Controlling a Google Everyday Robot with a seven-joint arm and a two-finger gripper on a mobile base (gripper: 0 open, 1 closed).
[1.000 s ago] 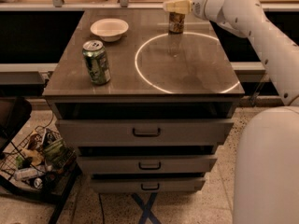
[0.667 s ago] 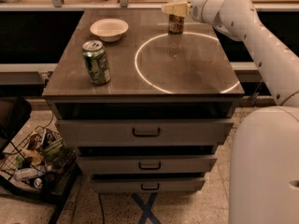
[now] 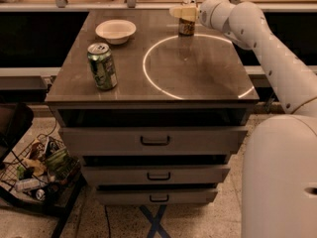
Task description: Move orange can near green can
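The white robot arm (image 3: 270,46) reaches in from the right, across the far corner of the dark grey worktop (image 3: 208,78). Its pale end effector (image 3: 182,11) sits right at the top of the brownish-orange drink can with the mottled gold label (image 3: 186,28). It covers the can's upper part. From where I stand I cannot tell whether it is clamped on the can or merely resting around it. That orange can is upright at the back of the worktop, right of centre, at the far edge of a thin white circle marked on the surface (image 3: 144,66). The green drink can with pale markings and a silver top (image 3: 102,66) stands upright near the front left of the worktop. It is outside the circle and well apart from the orange can. Behind the green can, toward the back left, is a shallow white bowl (image 3: 115,31). Under the worktop the cabinet has three grey drawers, the top one with a dark handle (image 3: 154,141). On the floor to the left is a black wire basket holding packets and bottles (image 3: 37,175). The robot's bulky white body (image 3: 282,182) fills the lower right.
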